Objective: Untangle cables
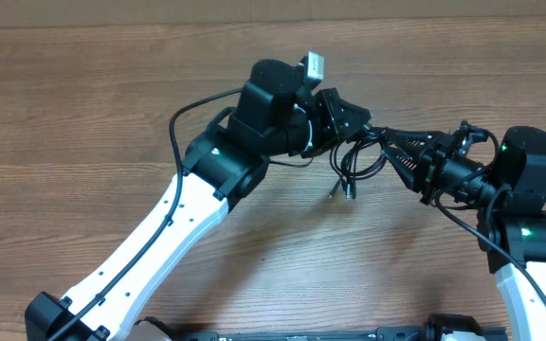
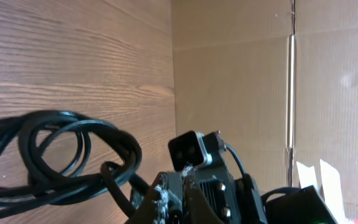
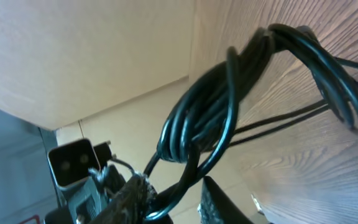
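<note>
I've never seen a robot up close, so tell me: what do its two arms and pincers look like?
The left arm and right arm are white tubes joined by bulky black joints, with a thin black wire running along each and small green lights on the joints. The left pincer and right pincer are black and wedge-shaped.

cables (image 1: 353, 163): showing glossy black throughout, plug tips (image 1: 341, 191) glinting silver
table (image 1: 83, 104): showing mid-brown wood grain, darker streaks running lengthwise
left arm (image 1: 164, 232): wearing white shells, its joints and wrist showing matte black
right arm (image 1: 512, 289): showing white below and black above, with green lights (image 1: 504, 147) glowing on it
back wall (image 2: 241, 74): showing plain tan cardboard, a pale strip (image 2: 291, 93) running down it
camera module (image 3: 73, 163): showing a dark face framed in light grey
</note>
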`<state>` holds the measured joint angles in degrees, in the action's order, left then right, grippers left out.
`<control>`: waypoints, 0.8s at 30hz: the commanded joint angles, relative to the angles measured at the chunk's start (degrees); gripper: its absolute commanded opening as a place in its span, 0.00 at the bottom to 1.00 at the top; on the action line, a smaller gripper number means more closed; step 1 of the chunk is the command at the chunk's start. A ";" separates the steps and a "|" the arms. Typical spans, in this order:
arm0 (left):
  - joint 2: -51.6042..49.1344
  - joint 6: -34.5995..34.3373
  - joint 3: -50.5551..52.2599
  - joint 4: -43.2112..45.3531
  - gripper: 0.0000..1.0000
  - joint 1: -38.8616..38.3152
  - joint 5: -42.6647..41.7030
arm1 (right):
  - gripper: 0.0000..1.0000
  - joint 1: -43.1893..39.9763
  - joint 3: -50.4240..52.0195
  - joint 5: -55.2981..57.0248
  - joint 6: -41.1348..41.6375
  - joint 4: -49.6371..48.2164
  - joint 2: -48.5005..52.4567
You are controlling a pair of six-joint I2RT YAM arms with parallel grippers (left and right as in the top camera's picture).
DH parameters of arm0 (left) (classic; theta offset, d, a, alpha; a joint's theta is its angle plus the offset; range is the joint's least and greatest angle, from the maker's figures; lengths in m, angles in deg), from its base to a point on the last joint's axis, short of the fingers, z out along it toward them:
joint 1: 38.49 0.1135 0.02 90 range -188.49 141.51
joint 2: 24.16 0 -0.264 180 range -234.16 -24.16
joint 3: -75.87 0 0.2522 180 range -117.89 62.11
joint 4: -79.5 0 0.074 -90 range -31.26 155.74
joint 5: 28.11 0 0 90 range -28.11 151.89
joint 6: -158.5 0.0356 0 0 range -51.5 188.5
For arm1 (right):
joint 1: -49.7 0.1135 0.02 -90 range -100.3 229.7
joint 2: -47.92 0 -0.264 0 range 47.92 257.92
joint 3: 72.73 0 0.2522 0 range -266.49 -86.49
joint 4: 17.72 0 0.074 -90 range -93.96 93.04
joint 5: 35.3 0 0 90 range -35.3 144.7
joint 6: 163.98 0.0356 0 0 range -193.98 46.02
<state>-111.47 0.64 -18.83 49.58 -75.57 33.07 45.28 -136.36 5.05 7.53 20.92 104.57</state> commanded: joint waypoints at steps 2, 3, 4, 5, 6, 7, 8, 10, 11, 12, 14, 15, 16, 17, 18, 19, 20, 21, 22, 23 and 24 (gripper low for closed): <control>0.04 -1.18 -0.63 1.14 0.04 -1.66 0.55 | 0.17 0.22 -0.83 1.20 0.98 -0.31 -0.57; 0.04 -1.18 -0.63 1.22 0.04 -1.70 0.52 | 0.14 0.22 -0.83 1.20 0.96 -0.31 -0.57; 0.04 -1.18 -0.63 1.18 0.04 -1.70 0.52 | 0.10 0.22 -0.83 1.20 0.96 -0.31 -0.57; 0.04 -1.18 -0.63 1.18 0.04 -1.68 0.50 | 0.07 0.22 -0.83 1.20 0.96 -0.31 -0.57; 0.04 -1.18 -0.63 1.18 0.04 -1.68 0.46 | 0.04 0.22 -0.83 1.22 0.94 -0.33 -0.57; 0.04 -1.18 -0.63 1.18 0.04 -1.70 0.44 | 0.04 0.22 -0.83 1.22 0.94 -0.33 -0.57; 0.04 -1.16 -0.63 1.16 0.04 -1.70 0.37 | 0.04 0.22 -0.83 1.22 0.92 -0.39 -0.57; 0.04 -1.14 -0.63 0.94 0.04 -1.70 0.28 | 0.04 0.22 -0.83 1.22 0.04 -1.51 -0.57; 0.04 -1.14 -0.63 0.96 0.04 -1.70 0.26 | 0.04 0.22 -0.83 1.18 -0.44 -2.25 -0.57; 0.04 -1.11 -0.63 0.94 0.04 -1.70 0.26 | 0.04 0.22 -0.83 1.18 -0.68 -3.04 -0.57; 0.04 -0.35 -0.63 0.76 0.04 -1.73 0.04 | 0.04 0.22 -0.83 1.18 -0.79 -4.02 -0.57; 0.04 1.22 -0.63 0.24 0.04 -1.73 -0.17 | 0.04 0.22 -0.83 1.16 -0.79 -4.68 -0.57; 0.04 2.08 -0.63 -0.04 0.04 -1.70 -0.15 | 0.04 0.22 -0.83 1.14 -0.81 -4.90 -0.57; 0.04 2.75 -0.63 -0.28 0.04 -1.70 -0.15 | 0.04 0.22 -0.83 1.14 -1.03 -5.01 -0.57; 0.04 3.72 -0.63 -0.33 0.04 -1.64 -0.13 | 0.04 0.22 -0.83 1.16 -1.31 -5.09 -0.57; 0.04 5.18 -0.63 -0.26 0.04 -1.42 -0.11 | 0.04 0.22 -0.83 1.14 -2.32 -5.20 -0.57; 0.04 9.42 -0.63 -0.09 0.11 -0.74 -0.13 | 0.04 0.22 -0.83 0.94 -5.31 -5.81 -0.57; 0.04 11.91 -0.63 -0.11 0.24 -0.33 -0.15 | 0.04 0.22 -0.83 0.74 -6.93 -6.29 -0.57; 0.04 15.15 -0.63 -0.13 0.40 0.13 -0.24 | 0.04 0.22 -0.83 0.70 -7.96 -6.38 -0.57; 0.04 18.51 -0.63 -0.26 0.56 0.57 -0.72 | 0.04 0.22 -0.83 0.70 -8.83 -6.38 -0.59; 0.04 22.08 -0.63 -0.35 0.66 1.03 -1.38 | 0.04 0.22 -0.83 0.70 -9.77 -6.38 -0.57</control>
<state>-111.47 9.19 -18.83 49.27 -75.97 33.64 45.25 -136.36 7.32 2.88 14.96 104.54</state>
